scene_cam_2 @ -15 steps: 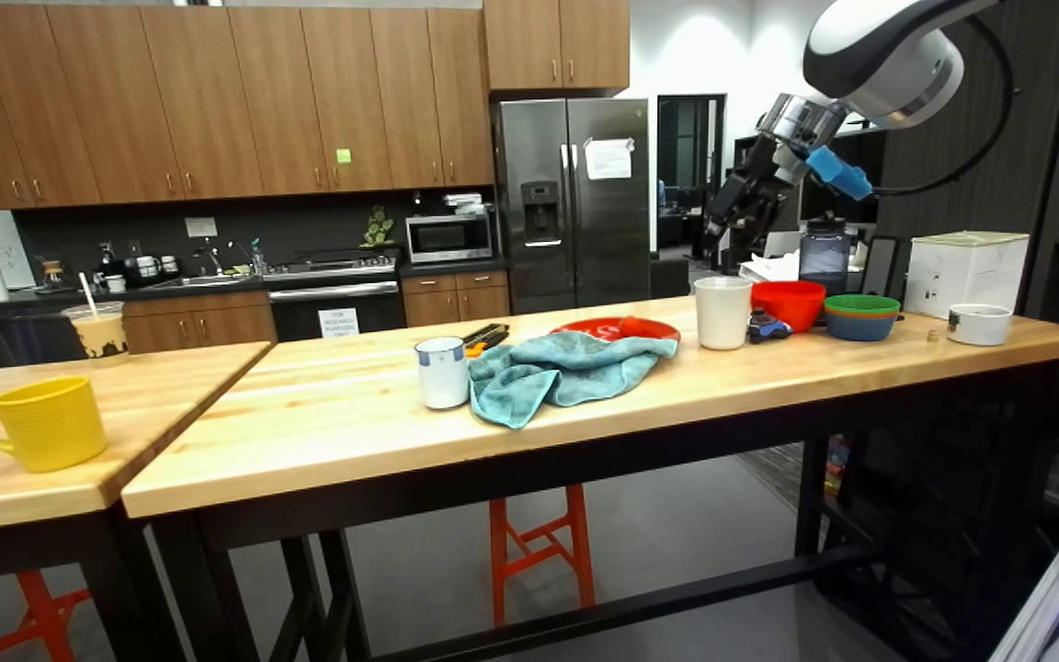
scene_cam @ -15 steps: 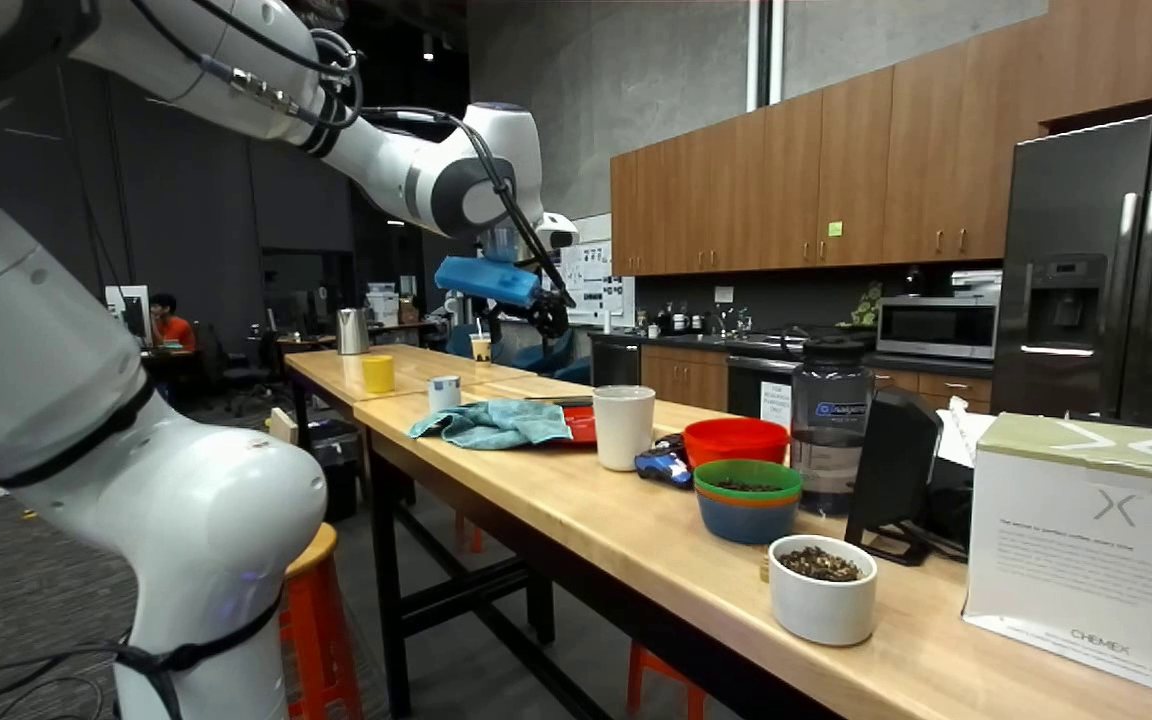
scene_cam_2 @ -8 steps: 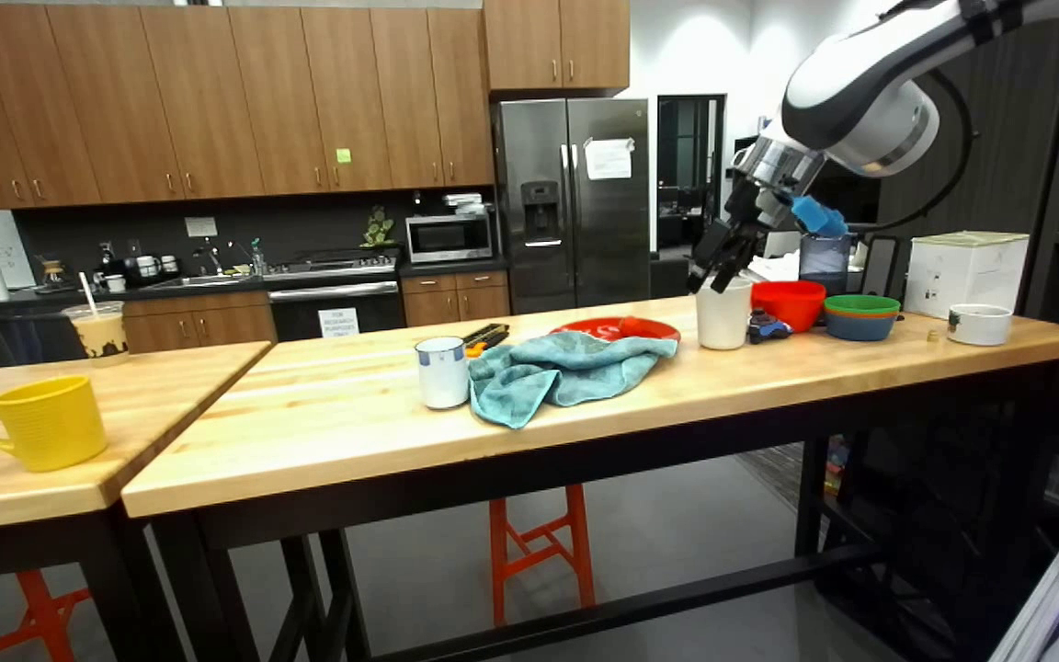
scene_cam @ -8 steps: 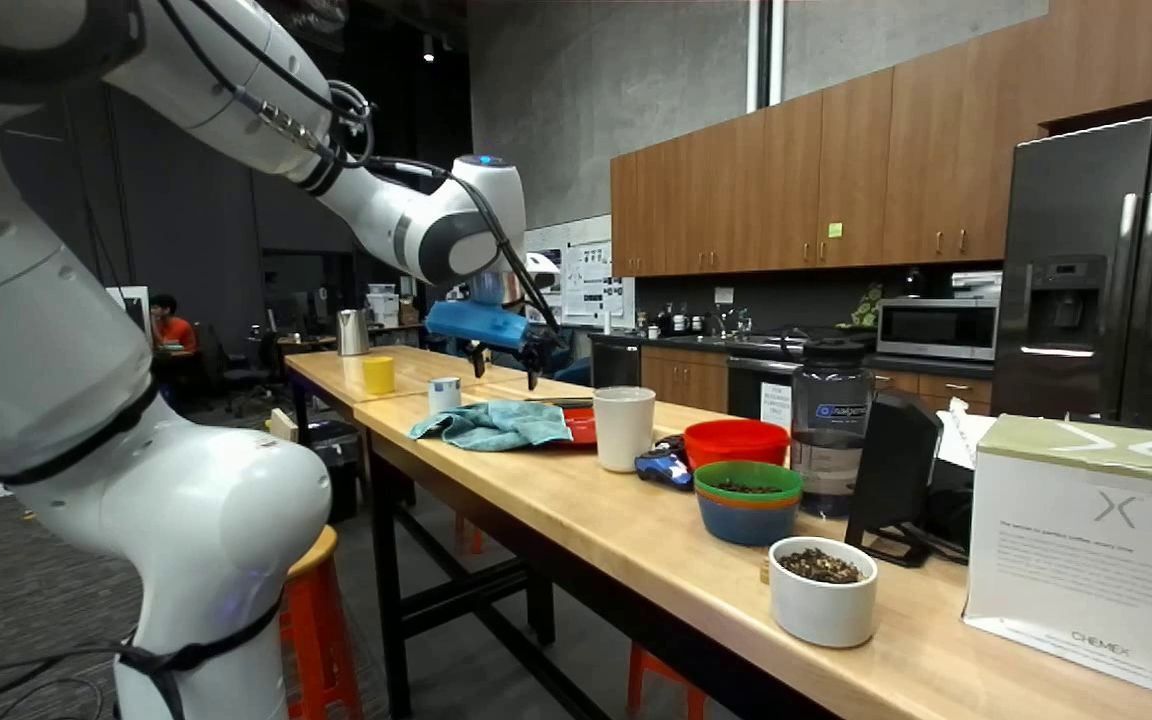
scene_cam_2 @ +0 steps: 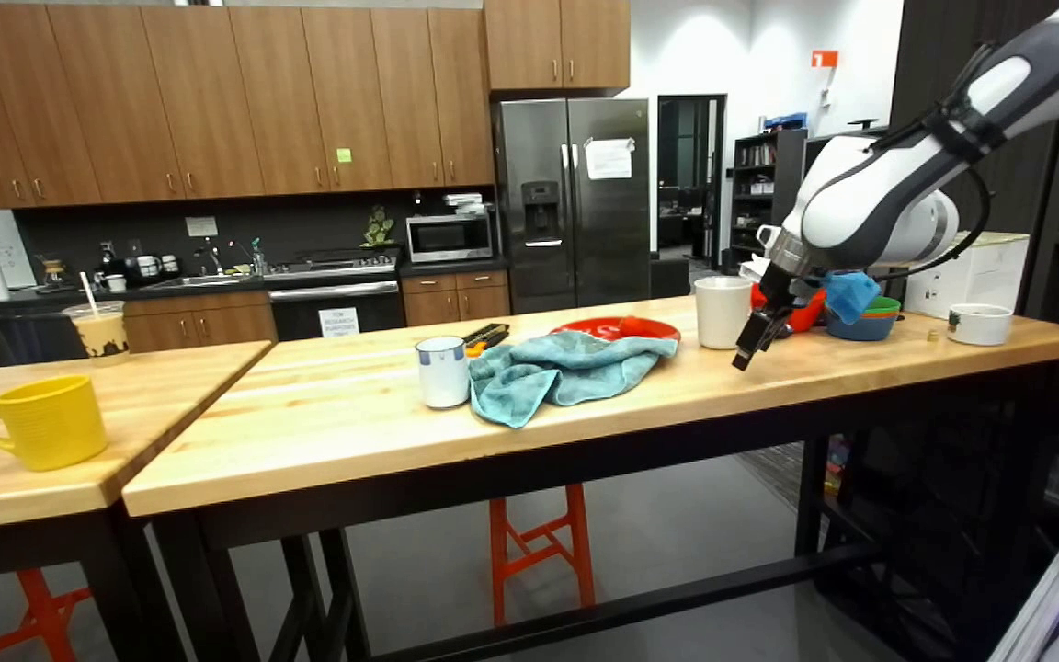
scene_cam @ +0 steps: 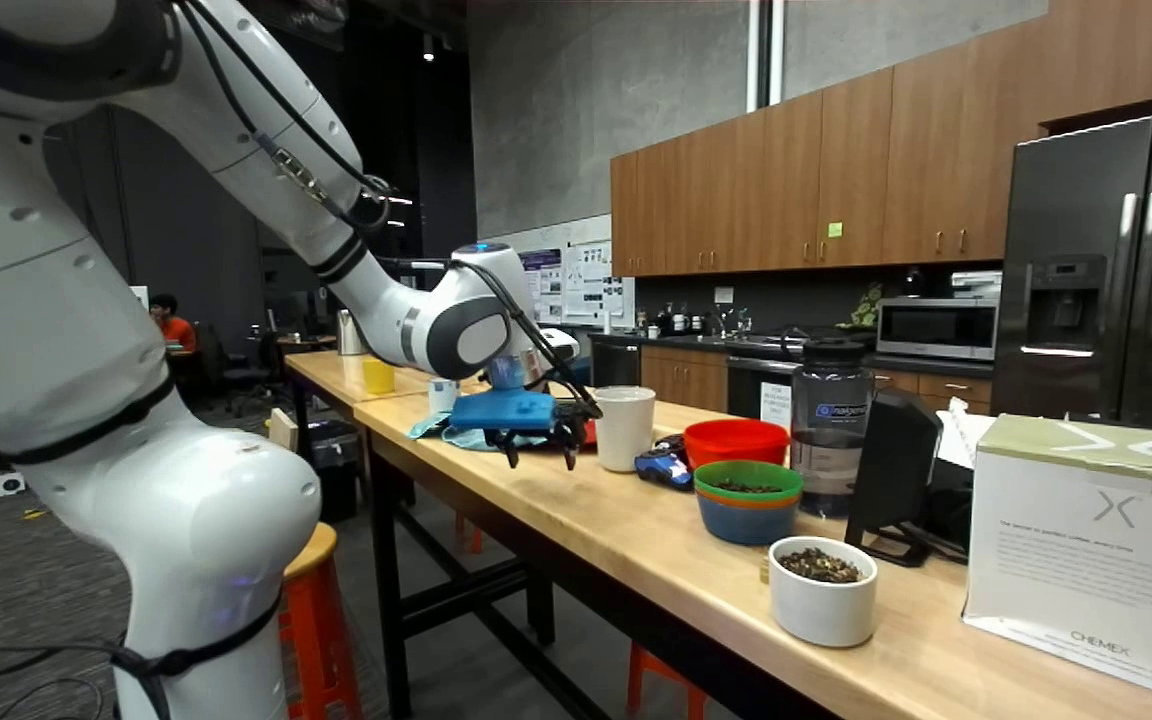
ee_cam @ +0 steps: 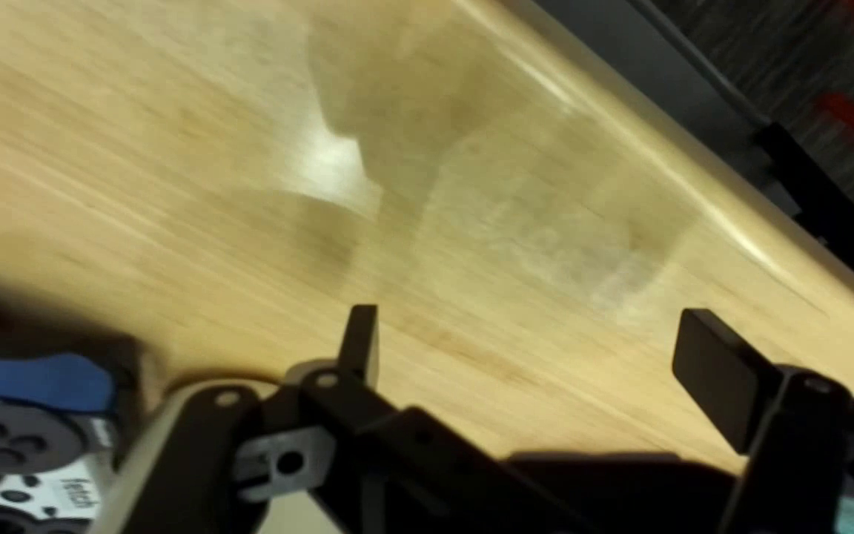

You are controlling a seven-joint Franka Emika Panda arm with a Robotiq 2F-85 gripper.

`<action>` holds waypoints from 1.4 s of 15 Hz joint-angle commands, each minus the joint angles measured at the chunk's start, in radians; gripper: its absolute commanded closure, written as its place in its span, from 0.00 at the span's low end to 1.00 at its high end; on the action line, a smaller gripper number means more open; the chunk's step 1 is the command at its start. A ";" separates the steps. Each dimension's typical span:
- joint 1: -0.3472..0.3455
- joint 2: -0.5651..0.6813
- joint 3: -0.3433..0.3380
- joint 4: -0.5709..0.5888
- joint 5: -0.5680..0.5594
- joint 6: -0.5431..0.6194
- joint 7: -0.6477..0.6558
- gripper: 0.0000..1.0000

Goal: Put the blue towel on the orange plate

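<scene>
Black hand [ee_cam: 529,341] — fingers [ee_cam: 720,374] wide apart — above wooden tabletop [ee_cam: 212,111].

— What's on the pale wooden tabletop [ee_cam: 471,245] around my claw [ee_cam: 531,334]?
— Just beside the claw I see an upright white cup [scene_cam_2: 722,313], and near the cup a blue-and-white gadget [ee_cam: 34,437] marked "fetch".
— Farther off?
— To one side of the claw, a red plate [scene_cam_2: 585,325], a crumpled blue-green towel [scene_cam_2: 575,368] close by it (touching or not, I can't tell), and a white mug [scene_cam_2: 443,375] just beside the towel.
— And opposite?
— A red bowl [scene_cam: 736,445] nearest the claw, then stacked bowls [scene_cam: 748,518] and a grey bottle [scene_cam: 826,430]; a white bowl [scene_cam: 821,610] and a box [scene_cam: 1086,530] stand well apart from it.
</scene>
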 commanded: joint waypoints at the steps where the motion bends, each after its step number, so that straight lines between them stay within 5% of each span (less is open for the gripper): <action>1: -0.105 0.060 0.014 0.003 -0.119 0.058 0.034 0.00; 4: -0.141 0.077 0.026 0.010 -0.159 0.047 0.083 0.00; 7: -0.013 -0.039 -0.055 0.047 -0.010 -0.149 -0.001 0.00; 11: 0.047 -0.076 -0.034 0.191 0.137 -0.290 0.069 0.00; 17: 0.092 -0.092 0.051 0.257 0.268 -0.220 0.218 0.00; 21: 0.148 -0.063 0.088 0.196 0.306 0.008 0.216 0.00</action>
